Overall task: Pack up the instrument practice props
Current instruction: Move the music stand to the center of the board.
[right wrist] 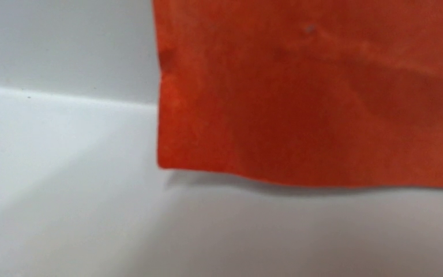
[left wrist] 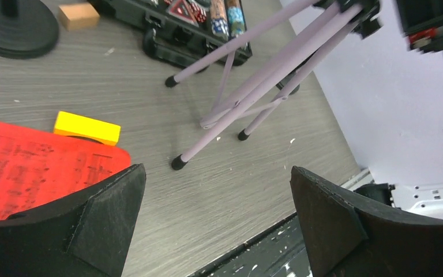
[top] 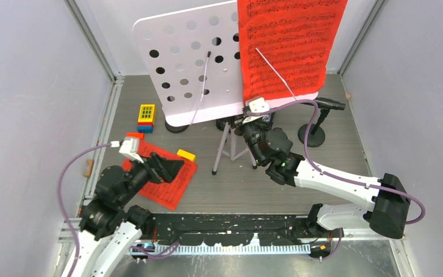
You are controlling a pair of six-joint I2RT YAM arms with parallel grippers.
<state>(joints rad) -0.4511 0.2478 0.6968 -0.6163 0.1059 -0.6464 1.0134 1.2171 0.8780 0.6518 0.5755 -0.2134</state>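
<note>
behind tripod legs [left wrist: 265, 86], black chip case [left wrist: 173, 34]

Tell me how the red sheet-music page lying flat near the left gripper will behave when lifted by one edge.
The red paper sheet-music page lies thin and flat: probably light, floppy, droopy. The small yellow block at its edge might get nudged.

grey table [top: 309, 197] | near left: red music page [top: 173, 186], yellow block [top: 186, 154] | middle: tripod legs [top: 231, 148] | far right: microphone stand [top: 313, 137]

Bright, even light; soft shadows; red page [right wrist: 311, 92] blurred close-up.
</note>
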